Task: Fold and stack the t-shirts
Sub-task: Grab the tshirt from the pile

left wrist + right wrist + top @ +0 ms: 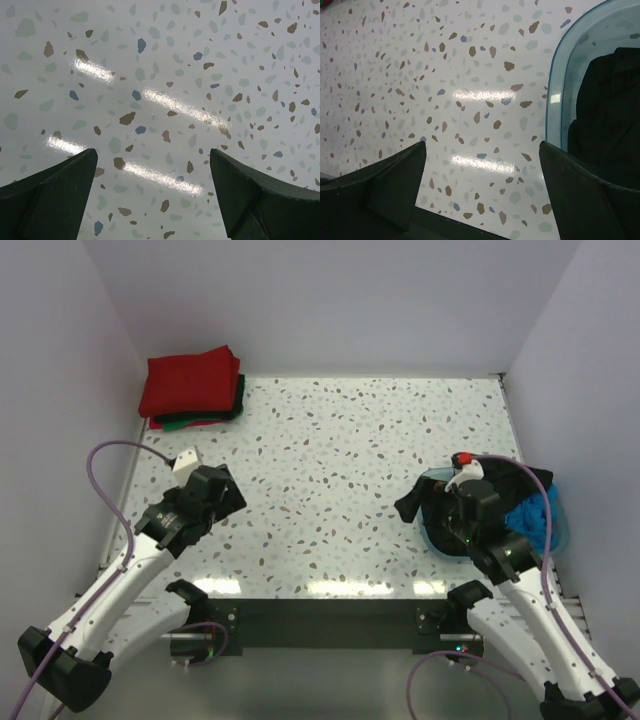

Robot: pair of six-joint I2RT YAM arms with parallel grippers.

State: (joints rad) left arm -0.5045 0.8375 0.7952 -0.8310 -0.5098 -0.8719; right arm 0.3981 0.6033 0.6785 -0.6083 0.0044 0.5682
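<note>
Folded stack at upper left of the top view: red t-shirt (188, 382) over a green t-shirt (190, 424). At right, the tub (555, 100) holds a black t-shirt (610, 110) and a bright blue t-shirt (530, 520) (both crumpled). Left gripper (154, 160) and right gripper (482, 150) gape wide, empty, above the speckled table (350, 460); the right one is just beside the tub rim.

You've got a folded red t-shirt (190, 383) on a green t-shirt (186, 425), maybe a dark one (237, 400) too, far-left desk (350, 460) corner; black t-shirt (612, 115) and blue t-shirt (532, 520) bunched in the tub (553, 107).
</note>
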